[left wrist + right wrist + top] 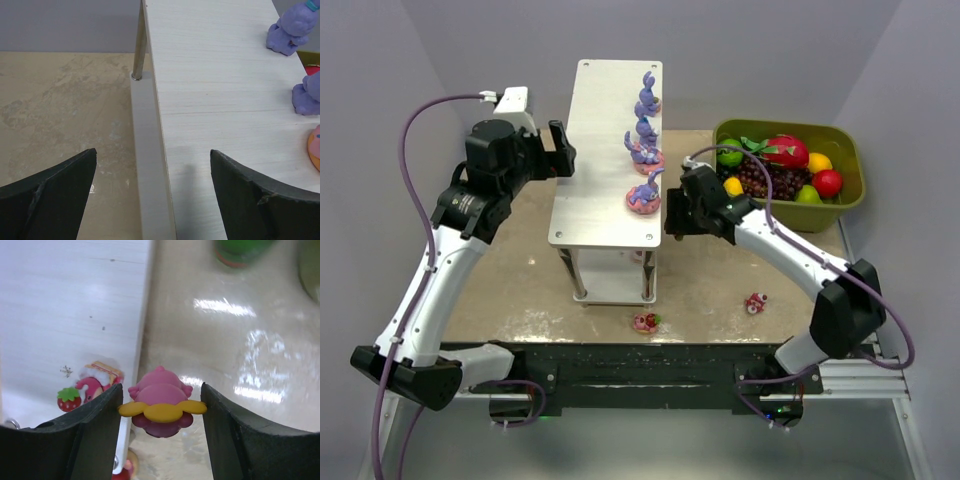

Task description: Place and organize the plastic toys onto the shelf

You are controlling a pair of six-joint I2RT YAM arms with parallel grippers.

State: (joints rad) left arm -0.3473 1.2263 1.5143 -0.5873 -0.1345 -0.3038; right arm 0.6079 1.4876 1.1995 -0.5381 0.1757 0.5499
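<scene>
top view, shelf: the shelf point(605, 150) stands mid-table point(510, 290); its top board hides most of the lower tier.
top view, bunnies: purple bunnies point(645, 140) line the board's right edge; the farther ones overlap and are hard to separate.
top view, loose toys: two small pink-and-red toys point(646, 322) lie on the table in front of the shelf, too small to make out.
top view, left gripper point(560, 150): at the shelf's left edge, released and spread wide.
top view, right gripper point(672, 215): just beside the board's near right corner; its load is hidden here.
top view, bin: an olive-green bin point(855, 160) of fruit sits at the right.
top view, writing: a pale mark point(462, 203) on the left arm is too small to read.
left wrist, fingers point(55, 195): wide apart, straddling the board's edge, nothing between them; a metal leg point(140, 47) shows below.
left wrist, cut off: the frame's right edge clips two bunnies and a pink base.
right wrist, fingers point(85, 435): clenched on a pink-and-yellow toy point(160, 402), seen only here, its yellow ends touching both pads, just off the shelf's edge.
right wrist, strawberry toy point(87, 387): on a white shelf board, the lower tier.
right wrist, blur: a green thing point(240, 250) at the top is cut off and unclear.
</scene>
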